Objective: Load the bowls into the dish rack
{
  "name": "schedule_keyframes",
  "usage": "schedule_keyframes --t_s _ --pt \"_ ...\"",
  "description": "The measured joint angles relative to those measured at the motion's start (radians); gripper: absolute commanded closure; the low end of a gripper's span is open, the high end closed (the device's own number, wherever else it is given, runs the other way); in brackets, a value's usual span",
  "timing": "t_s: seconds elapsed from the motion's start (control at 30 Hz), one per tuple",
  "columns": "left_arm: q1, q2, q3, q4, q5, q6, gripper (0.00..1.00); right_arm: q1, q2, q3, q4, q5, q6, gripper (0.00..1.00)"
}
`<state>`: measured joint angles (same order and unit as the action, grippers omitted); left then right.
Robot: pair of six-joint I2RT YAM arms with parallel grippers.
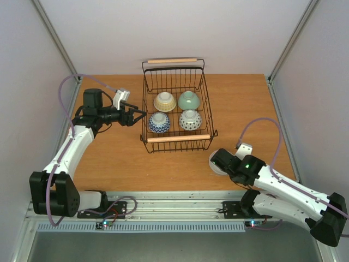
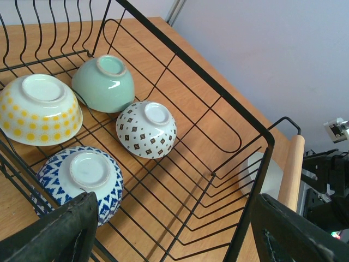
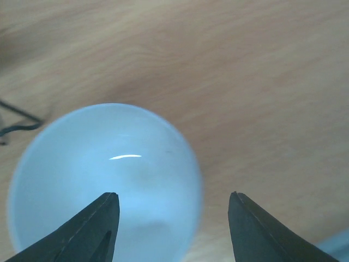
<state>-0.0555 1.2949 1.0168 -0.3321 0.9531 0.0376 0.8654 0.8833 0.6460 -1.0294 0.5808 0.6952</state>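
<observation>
Four small round ceramic bowls [image 1: 164, 101] lie upside down inside the black wire dish rack [image 1: 145, 103]. A fifth, plain whitish bowl [image 3: 103, 180] sits on the wooden desk [image 1: 109, 158], just off the rack's near right corner. The right hand [image 3: 173, 196] is over it, fingers spread astride its edge. The left hand [image 1: 136, 116], also spread, is beside the rack's left wall. Glazed ceramic is likely stiff, slick and chippable, so pinch the rim firmly.

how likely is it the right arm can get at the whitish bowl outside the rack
Likely yes: the right end effector hangs open just above the whitish bowl, fingers straddling its rim, with nothing in between; the dish rack stands apart.
</observation>
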Motion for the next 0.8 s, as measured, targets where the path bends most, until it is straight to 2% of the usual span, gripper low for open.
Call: schedule_keyframes --t_s 0.1,0.2,0.57,0.63,0.8 --pt "0.0 0.0 0.0 0.0 0.0 0.0 0.23 0.0 -0.025 -0.001 -0.117 0.029 0.082 0.44" --pt "0.0 0.0 0.0 0.0 0.0 0.0 0.23 0.0 -0.053 -0.02 -0.164 0.032 0.124 0.47" --pt "0.0 0.0 0.0 0.0 0.0 0.0 0.23 0.0 -0.02 -0.079 -0.087 -0.005 0.12 0.48" --pt "0.0 0.0 0.0 0.0 0.0 0.0 0.23 0.0 -0.002 -0.093 -0.053 -0.017 0.108 0.53" --pt "0.0 0.0 0.0 0.0 0.0 0.0 0.23 0.0 0.05 -0.116 0.018 -0.04 0.086 0.81"
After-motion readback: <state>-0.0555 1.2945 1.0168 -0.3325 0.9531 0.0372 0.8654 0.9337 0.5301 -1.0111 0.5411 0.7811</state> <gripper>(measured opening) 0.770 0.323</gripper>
